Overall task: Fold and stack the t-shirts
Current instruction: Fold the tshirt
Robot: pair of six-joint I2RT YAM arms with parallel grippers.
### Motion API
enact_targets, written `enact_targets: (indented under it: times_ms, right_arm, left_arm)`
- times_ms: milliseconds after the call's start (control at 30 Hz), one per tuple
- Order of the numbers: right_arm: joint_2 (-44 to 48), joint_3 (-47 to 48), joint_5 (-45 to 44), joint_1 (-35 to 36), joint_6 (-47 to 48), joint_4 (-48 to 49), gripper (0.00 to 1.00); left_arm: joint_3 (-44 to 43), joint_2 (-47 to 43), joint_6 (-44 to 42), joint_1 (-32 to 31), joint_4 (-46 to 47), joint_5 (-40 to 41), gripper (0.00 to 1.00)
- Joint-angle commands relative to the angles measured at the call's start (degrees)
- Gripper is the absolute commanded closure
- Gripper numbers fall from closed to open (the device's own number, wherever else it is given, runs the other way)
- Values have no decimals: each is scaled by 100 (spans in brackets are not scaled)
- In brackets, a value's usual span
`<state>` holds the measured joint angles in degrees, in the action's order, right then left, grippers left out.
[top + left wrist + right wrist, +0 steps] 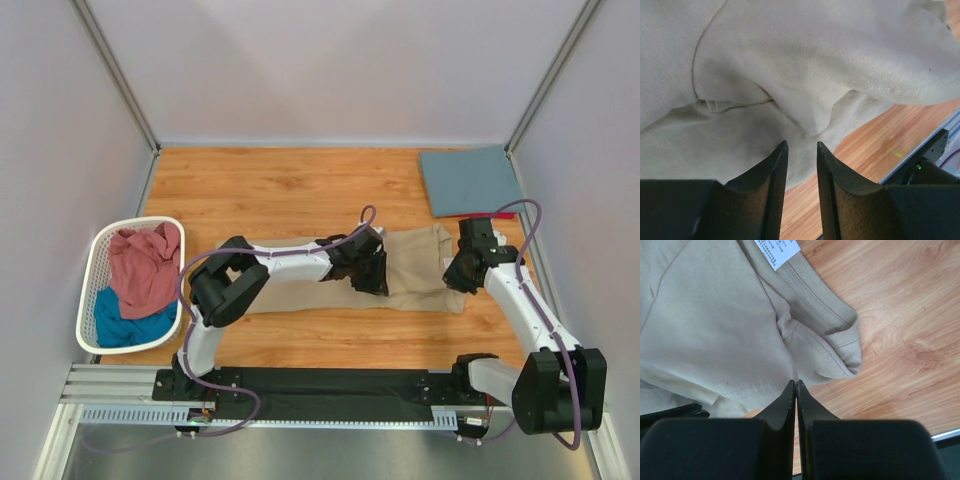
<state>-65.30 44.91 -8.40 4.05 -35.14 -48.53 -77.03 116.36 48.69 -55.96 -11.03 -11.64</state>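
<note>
Folding the tan shirt (pixel 420 268) (midway, I'd judge): left pincer (pixel 800 144) apart, right pincer (pixel 796 381) together at its edge; left grips next.

A white slatted laundry basket (pixel 93 285) sits at the left edge of the wooden worktop (pixel 260 185) (warm orange grain). Along the near side runs a black strip (pixel 330 383) beside a silver rail (pixel 110 385); pale walls (pixel 330 60) stand around.

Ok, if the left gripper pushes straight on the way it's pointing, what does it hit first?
Probably the tan t-shirt: a raised fold sits just ahead of the open left gripper, though depth is unclear.
</note>
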Motion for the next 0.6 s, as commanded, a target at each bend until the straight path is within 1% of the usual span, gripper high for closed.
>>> enact_targets:
  times_ms: [0,267,567]
  right_arm:
    - [0,-25,14,17,-11,230,100]
    - [-9,-70,49,34,-2,292,100]
    - [-9,-122,67,25,-2,345,100]
  left_arm:
    - [-294,106,18,-46,259,56,63]
    - [-514,256,62,-46,127,109,63]
    - [-637,423,132,-46,31,135,66]
